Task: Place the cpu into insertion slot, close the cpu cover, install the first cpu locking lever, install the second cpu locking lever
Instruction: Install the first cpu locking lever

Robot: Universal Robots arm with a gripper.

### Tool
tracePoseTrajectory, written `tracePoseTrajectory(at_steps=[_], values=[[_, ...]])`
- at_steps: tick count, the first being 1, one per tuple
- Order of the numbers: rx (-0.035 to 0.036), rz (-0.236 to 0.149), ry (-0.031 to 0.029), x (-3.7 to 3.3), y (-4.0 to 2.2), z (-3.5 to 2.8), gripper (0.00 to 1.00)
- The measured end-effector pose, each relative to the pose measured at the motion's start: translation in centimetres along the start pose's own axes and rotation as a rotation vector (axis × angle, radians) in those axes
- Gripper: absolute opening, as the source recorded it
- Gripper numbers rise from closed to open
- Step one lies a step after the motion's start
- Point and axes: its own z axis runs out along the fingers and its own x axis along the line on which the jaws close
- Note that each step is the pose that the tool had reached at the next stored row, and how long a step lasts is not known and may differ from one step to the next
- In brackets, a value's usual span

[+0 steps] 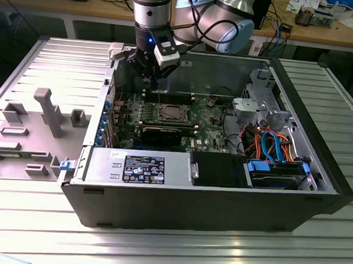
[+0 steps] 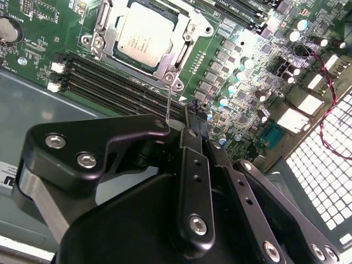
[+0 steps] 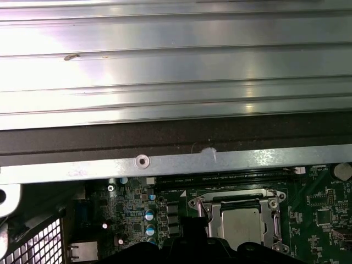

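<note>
ribbed aluminium bench (image 1: 35,231) carries an open black computer case (image 1: 208,210). inside, the flat silver-grey square cpu (image 2: 144,34) sits in the silvery-rimmed insertion slot (image 2: 104,25), with the thin metal cpu cover (image 2: 177,58) framing it. above hangs the black gripper (image 1: 154,77), its fingers (image 2: 193,165) pressed together.

Workshop, slatted metal table (image 1: 35,231), cluttered cabled workbench (image 1: 324,30)
</note>
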Motion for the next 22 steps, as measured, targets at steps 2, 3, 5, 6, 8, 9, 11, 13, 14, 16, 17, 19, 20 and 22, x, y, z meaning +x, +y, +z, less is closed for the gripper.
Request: tracePoseTrajectory(at_steps=[2,3,5,6,8,9,11,13,14,16,17,19,20,22], values=[[0.0,0.0,-0.0001,0.0,0.0,0.0,0.11],[0.0003,0.0,0.0,0.01,0.04,0.01,0.11],[0.0,0.0,0.0001,-0.27,0.17,0.05,0.11],[0.0,0.0,0.0003,-0.43,0.21,0.07,0.11],[0.0001,0.0,0.0006,-0.8,0.25,0.12,0.11],[0.0,0.0,0.0006,-1.02,0.27,0.16,0.11],[-0.0001,0.0,0.0005,-1.24,0.29,0.23,0.11],[0.0,0.0,0.0006,-1.52,0.3,0.32,0.11],[0.0,0.0,0.0007,-1.6,0.31,0.34,0.11],[0.0001,0.0,0.0007,-1.69,0.31,0.38,0.11],[0.0,0.0,0.0007,-1.71,0.31,0.39,0.11],[0.0001,0.0,0.0007,-1.75,0.32,0.4,0.11],[0.0001,0.0,0.0008,-1.75,0.32,0.4,0.11],[0.0001,0.0,0.0007,-1.76,0.32,0.45,0.11]])
